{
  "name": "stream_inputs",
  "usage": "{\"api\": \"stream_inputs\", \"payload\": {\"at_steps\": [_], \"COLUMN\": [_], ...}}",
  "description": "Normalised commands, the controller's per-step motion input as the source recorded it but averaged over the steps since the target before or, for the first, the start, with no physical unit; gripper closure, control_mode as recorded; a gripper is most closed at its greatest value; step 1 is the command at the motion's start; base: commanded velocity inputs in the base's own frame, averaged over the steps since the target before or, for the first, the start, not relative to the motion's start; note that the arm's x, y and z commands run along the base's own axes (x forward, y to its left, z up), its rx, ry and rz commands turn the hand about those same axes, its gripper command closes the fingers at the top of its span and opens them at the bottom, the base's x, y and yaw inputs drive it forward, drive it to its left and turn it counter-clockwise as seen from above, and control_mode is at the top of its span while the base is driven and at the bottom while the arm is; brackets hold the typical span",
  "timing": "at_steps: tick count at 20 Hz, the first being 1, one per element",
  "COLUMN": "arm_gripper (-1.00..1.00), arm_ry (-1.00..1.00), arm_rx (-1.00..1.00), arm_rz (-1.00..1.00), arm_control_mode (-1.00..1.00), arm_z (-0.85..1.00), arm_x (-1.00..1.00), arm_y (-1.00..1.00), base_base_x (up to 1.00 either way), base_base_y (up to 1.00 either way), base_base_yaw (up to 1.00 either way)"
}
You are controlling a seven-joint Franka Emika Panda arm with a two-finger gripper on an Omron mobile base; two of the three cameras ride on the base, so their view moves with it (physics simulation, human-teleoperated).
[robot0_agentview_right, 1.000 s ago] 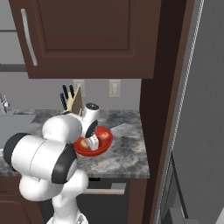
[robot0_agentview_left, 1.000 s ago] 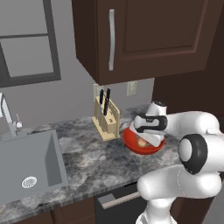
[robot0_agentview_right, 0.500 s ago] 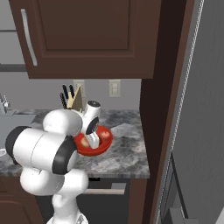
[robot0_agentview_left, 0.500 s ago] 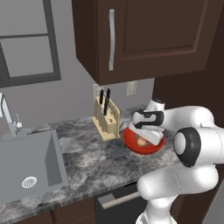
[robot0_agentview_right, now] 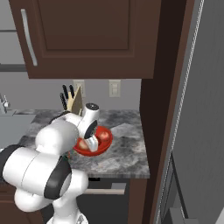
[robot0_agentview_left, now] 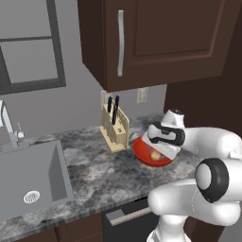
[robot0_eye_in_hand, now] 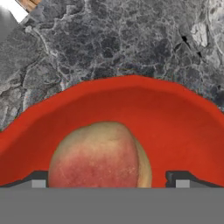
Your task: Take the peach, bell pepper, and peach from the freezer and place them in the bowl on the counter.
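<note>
Your gripper [robot0_eye_in_hand: 107, 178] stood wide open over the bowl [robot0_eye_in_hand: 175, 118], holding nothing.

Left base view: you saw the hand above the bowl [robot0_agentview_left: 142, 152] on the counter [robot0_agentview_left: 94, 175], a peach [robot0_agentview_left: 155, 155] under it at 6 o'clock, partly hidden.
Right base view: the arm covered the bowl's [robot0_agentview_right: 105, 140] 9 o'clock side; a peach [robot0_agentview_right: 104, 136] showed inside.
Hand view: the peach [robot0_eye_in_hand: 100, 157] lay between both fingertips [robot0_eye_in_hand: 38, 178], apart from them, its base cut off. No writing was readable.
</note>
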Motion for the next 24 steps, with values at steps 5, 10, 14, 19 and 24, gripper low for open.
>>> {"api": "stream_inputs", "payload": {"at_steps": [5,10,14,19,24], "arm_gripper": [-1.00,-1.00,-1.00,-1.00,-1.00], "arm_ry": [-0.12,-0.05,0.00,-0.08,-0.21], "arm_rx": [0.00,0.00,0.00,0.00,0.00], "arm_rz": [0.00,0.00,0.00,0.00,0.00], "arm_control_mode": [-1.00,-1.00,-1.00,-1.00,-1.00], "arm_z": [0.11,-0.01,-0.05,0.01,0.25], "arm_x": [-0.35,0.48,1.00,0.49,-0.41], "arm_y": [0.20,0.21,0.00,0.00,-0.03], "base_base_x": [0.00,0.00,0.00,0.00,0.00], "base_base_y": [0.00,0.00,0.00,0.00,0.00], "base_base_yaw": [0.00,0.00,0.00,0.00,0.00]}}
